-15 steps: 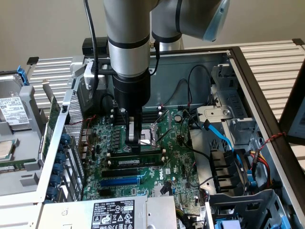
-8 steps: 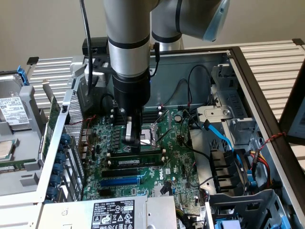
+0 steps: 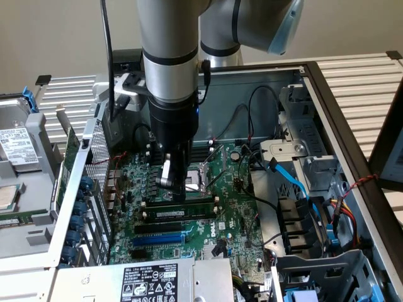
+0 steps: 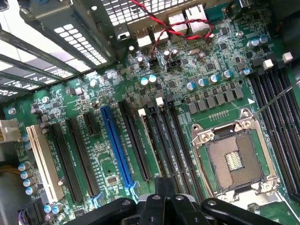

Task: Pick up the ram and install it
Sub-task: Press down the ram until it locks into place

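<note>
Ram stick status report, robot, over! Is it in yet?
Gripper shut, empty, low above the ram. Ram standing in a black slot near the CPU socket; fully clicked in, cannot tell. Nothing between gripper and ram. Over.

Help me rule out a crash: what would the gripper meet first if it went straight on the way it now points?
Probably the long black slots beside the CPU socket. The gripper points down at that part of the motherboard. Depth is unclear, so it might land on the ram among them instead.
</note>
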### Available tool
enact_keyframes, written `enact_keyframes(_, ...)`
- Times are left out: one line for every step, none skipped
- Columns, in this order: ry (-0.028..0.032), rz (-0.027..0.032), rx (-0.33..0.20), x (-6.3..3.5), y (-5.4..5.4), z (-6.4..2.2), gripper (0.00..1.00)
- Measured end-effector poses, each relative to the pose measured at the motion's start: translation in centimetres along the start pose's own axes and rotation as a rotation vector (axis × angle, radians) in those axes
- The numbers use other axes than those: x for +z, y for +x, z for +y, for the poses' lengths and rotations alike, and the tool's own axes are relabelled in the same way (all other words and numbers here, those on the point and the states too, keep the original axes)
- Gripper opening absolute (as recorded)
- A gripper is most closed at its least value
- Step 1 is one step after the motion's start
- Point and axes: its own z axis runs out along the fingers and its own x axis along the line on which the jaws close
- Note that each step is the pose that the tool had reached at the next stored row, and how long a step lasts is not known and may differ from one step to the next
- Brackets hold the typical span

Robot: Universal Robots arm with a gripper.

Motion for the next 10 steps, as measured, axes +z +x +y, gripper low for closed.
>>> enact_keyframes(-0.0006,-0.0001,0.017,0.01,0.0,0.0,0.11)
enact_keyframes(-0.0011,-0.0003,0.034,0.01,0.0,0.0,0.11)
enact_keyframes(-0.0017,-0.0005,0.052,0.02,0.0,0.0,0.11)
enact_keyframes(-0.0024,-0.0006,0.068,0.03,0.0,0.0,0.11)
enact_keyframes(-0.003,-0.0008,0.085,0.03,0.0,0.0,0.11)
enact_keyframes(-0.0035,-0.001,0.102,0.04,0.0,0.0,0.11)
enact_keyframes(-0.0042,-0.0011,0.119,0.04,0.0,0.0,0.11)
enact_keyframes(-0.0047,-0.0014,0.136,0.05,0.0,0.0,0.11)
enact_keyframes(-0.0053,-0.0015,0.154,0.06,0.0,0.0,0.11)
enact_keyframes(-0.0059,-0.0017,0.171,0.06,0.0,0.0,0.11)
